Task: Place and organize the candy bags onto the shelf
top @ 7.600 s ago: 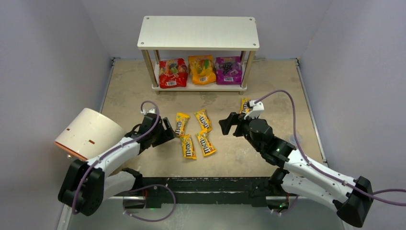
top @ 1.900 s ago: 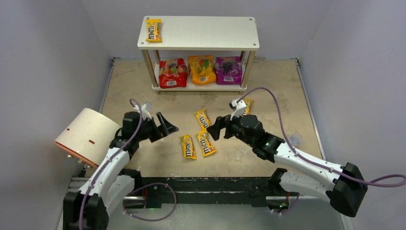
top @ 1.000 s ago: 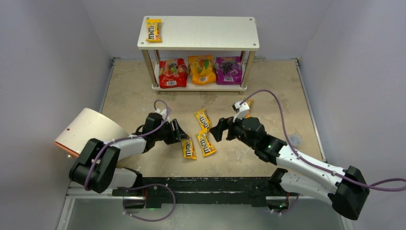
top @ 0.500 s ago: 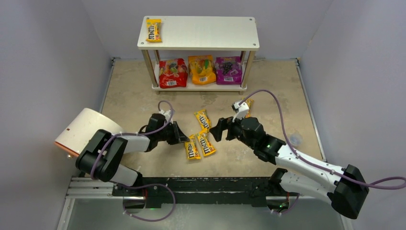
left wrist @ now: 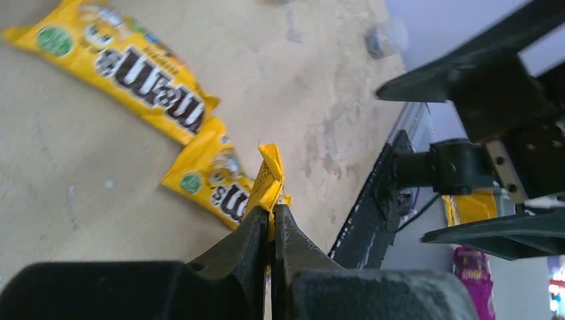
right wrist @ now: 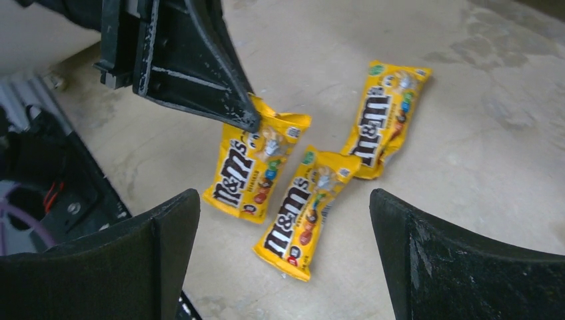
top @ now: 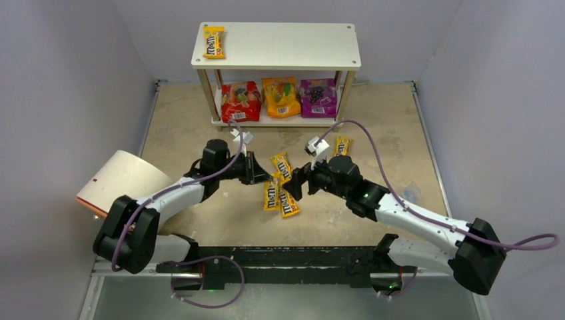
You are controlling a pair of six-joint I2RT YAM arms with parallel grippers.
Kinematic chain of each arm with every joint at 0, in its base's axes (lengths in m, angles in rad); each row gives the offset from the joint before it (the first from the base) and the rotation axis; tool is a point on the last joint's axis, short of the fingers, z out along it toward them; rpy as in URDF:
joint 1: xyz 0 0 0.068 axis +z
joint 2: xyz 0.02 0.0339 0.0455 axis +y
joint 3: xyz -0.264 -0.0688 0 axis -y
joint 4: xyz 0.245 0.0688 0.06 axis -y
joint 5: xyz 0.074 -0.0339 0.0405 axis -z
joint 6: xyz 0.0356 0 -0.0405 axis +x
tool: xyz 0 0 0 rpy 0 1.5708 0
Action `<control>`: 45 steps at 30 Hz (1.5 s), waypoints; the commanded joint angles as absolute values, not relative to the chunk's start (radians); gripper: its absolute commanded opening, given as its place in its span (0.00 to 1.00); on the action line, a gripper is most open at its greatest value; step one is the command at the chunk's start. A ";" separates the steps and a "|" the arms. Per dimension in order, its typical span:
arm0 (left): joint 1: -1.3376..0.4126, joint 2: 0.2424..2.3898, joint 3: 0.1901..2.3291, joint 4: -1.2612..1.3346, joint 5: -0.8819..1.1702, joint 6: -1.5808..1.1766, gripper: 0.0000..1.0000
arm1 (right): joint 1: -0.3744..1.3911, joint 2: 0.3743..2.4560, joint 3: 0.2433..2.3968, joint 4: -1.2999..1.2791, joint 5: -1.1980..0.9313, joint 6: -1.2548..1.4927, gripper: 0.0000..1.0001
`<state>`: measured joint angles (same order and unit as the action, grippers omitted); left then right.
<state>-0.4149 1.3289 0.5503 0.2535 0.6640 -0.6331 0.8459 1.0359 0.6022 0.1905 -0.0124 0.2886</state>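
Note:
My left gripper [top: 262, 177] [left wrist: 272, 212] is shut on the top edge of a yellow M&M's packet [top: 271, 194] [left wrist: 268, 180] [right wrist: 249, 175], which hangs from it just above the table. Two more packets [top: 282, 166] [top: 289, 205] lie beside it. My right gripper [top: 294, 184] [right wrist: 285, 197] hovers open over the nearer one [right wrist: 303, 215]. Another packet [top: 342, 145] lies behind the right wrist. On the shelf [top: 286, 45], one packet [top: 214, 42] sits at the top board's left end. The lower board holds a red [top: 240, 102], an orange [top: 281, 97] and a purple pouch [top: 318, 97].
A white-and-orange cylinder [top: 123, 186] lies on its side at the table's left edge. A small clear object [top: 411, 195] sits on the right side of the table. Both gripper heads are close together over the packets. Grey walls enclose the table.
My left gripper closed on the packet's edge and raised it, moving away from the near edge. The right gripper shifted slightly left and stayed open.

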 commanded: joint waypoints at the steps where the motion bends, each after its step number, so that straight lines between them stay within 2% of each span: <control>1: -0.428 1.277 0.593 0.291 0.871 -0.510 0.02 | 0.846 1.119 0.736 0.158 -0.220 0.216 0.97; 7: -0.483 1.248 0.578 0.437 1.003 -0.490 0.02 | 0.845 1.174 0.767 0.128 -0.343 0.182 0.92; 10: -0.520 1.241 0.560 0.543 1.091 -0.518 0.00 | 0.846 1.149 0.750 0.094 -0.391 0.096 0.90; 14: -0.594 1.221 0.545 0.584 1.100 -0.495 0.00 | 0.846 1.086 0.700 0.094 -0.489 0.009 0.88; 15: -0.611 1.221 0.545 0.586 1.104 -0.488 0.00 | 0.846 1.073 0.690 0.103 -0.509 0.005 0.84; 17: -0.633 1.224 0.548 0.589 1.106 -0.480 0.00 | 0.846 1.056 0.685 0.099 -0.571 0.005 0.67; 19: -0.639 1.228 0.546 0.604 1.106 -0.483 0.00 | 0.846 1.043 0.695 0.058 -0.626 -0.046 0.58; 22: -0.639 1.229 0.547 0.612 1.100 -0.482 0.00 | 0.845 1.028 0.707 -0.024 -0.673 -0.095 0.54; 27: -0.639 1.219 0.549 0.592 1.090 -0.463 0.00 | 0.847 0.987 0.682 -0.058 -0.716 -0.113 0.53; 30: -0.640 1.221 0.551 0.603 1.102 -0.467 0.00 | 0.847 0.977 0.677 -0.031 -0.726 -0.109 0.40; 36: -0.639 1.192 0.544 0.602 1.081 -0.463 0.00 | 0.847 0.981 0.687 -0.054 -0.720 -0.116 0.04; 37: -0.639 1.180 0.543 0.595 1.070 -0.463 0.09 | 0.846 0.983 0.687 -0.058 -0.722 -0.117 0.00; 39: -0.637 1.147 0.550 0.567 1.029 -0.462 0.52 | 0.847 0.984 0.690 -0.065 -0.717 -0.115 0.00; 40: -0.637 1.129 0.556 0.542 0.992 -0.457 0.71 | 0.846 0.983 0.691 -0.070 -0.708 -0.113 0.00; 42: -0.638 1.084 0.563 0.481 0.910 -0.443 0.82 | 0.846 0.976 0.695 -0.080 -0.699 -0.092 0.00; 45: -0.637 1.020 0.558 0.410 0.788 -0.455 0.86 | 0.845 0.956 0.702 -0.052 -0.589 -0.015 0.00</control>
<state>-0.6399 1.0996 0.5415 0.4805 0.9615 -0.4763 0.8444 0.9916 0.6804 -0.0727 -0.6674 -0.0917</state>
